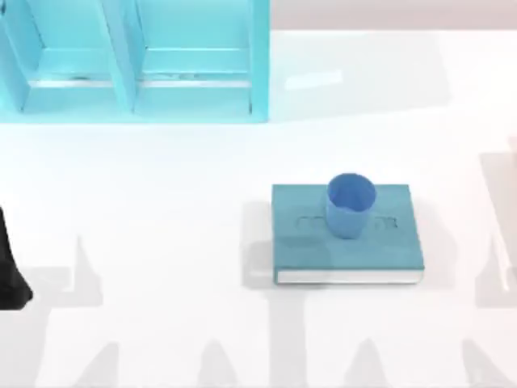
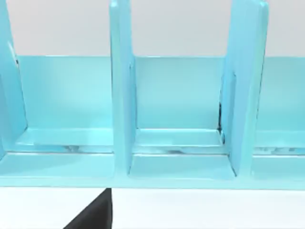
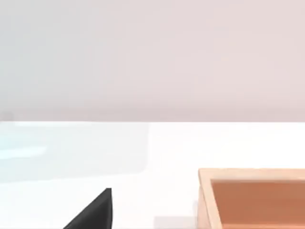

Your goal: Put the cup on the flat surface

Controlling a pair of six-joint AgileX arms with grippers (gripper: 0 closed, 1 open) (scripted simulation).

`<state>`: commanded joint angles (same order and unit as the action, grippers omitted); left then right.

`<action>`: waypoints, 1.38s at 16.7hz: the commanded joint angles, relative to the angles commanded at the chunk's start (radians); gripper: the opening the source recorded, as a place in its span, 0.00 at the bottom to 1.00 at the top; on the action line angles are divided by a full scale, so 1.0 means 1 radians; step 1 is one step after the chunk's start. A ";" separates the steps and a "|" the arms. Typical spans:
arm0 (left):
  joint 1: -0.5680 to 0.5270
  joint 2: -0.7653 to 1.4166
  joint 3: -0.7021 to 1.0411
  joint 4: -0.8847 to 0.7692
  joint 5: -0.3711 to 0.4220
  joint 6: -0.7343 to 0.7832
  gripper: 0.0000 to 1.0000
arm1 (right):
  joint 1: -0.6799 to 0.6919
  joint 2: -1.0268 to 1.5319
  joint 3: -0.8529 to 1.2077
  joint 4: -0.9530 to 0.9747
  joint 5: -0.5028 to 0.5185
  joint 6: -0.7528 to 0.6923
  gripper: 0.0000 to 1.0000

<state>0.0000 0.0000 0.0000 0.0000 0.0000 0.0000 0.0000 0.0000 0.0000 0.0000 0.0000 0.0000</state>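
Top view shows the cup (image 1: 350, 205) standing upright on the teal book (image 1: 347, 242), towards the book's far edge, right of the table's middle; the book lies flat on the white tabletop (image 1: 161, 202), so the cup is not yet on the flat surface itself; the light-blue shelf unit (image 1: 133, 61) stands at the far left corner; the left arm (image 1: 10, 271) sits parked at the left edge, well apart from the cup; whether either gripper's jaws are apart or together I cannot tell; right wrist view takes in an orange-brown tray (image 3: 252, 198) on the table.
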 joint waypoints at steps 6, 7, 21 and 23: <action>-0.025 0.094 0.073 -0.069 -0.014 -0.026 1.00 | 0.000 0.000 0.000 0.000 0.000 0.000 1.00; -0.037 0.143 0.114 -0.102 -0.021 -0.041 1.00 | 0.000 0.000 0.000 0.000 0.000 0.000 1.00; -0.411 1.253 1.468 -0.806 -0.181 -0.520 1.00 | 0.000 0.000 0.000 0.000 0.000 0.000 1.00; -0.493 1.439 1.717 -0.922 -0.198 -0.599 1.00 | 0.000 0.000 0.000 0.000 0.000 0.000 1.00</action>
<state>-0.4926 1.4392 1.7166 -0.9216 -0.1981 -0.5989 0.0000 0.0000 0.0000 0.0000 0.0000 0.0000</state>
